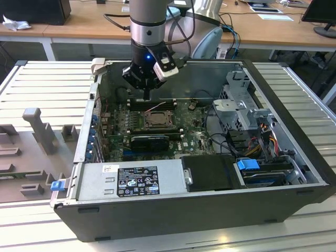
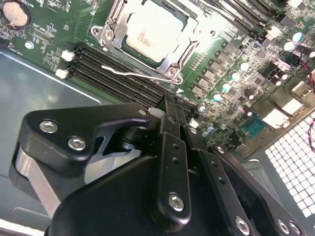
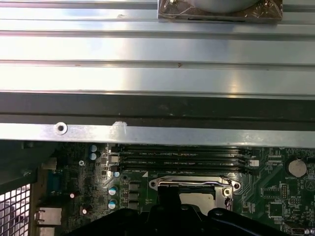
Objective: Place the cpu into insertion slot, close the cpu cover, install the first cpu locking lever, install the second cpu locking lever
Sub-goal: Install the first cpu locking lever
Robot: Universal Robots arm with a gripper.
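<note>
The cpu (image 2: 147, 29) lies flat in the insertion slot (image 1: 157, 119) on the green motherboard, pale face up. The silvery cpu cover (image 2: 109, 35) is down around it as a frame, also seen in the first wrist view as the cpu cover (image 3: 189, 183). A thin wire locking lever (image 2: 129, 73) stands open from the socket's corner, slanting out over the memory slots. My gripper (image 2: 171, 104) hangs just above the memory slots, close to that lever, fingers together with nothing between them. In the exterior view my gripper (image 1: 146, 95) is behind the socket, toward the case's far wall.
Long black memory slots (image 2: 113, 73) run next to the socket. A black module (image 1: 149, 142) sits in front of the socket. The power supply (image 1: 131, 178), drive cage (image 1: 239, 105) and cables (image 1: 257, 144) fill the case; its metal wall (image 3: 157, 132) is close behind the arm.
</note>
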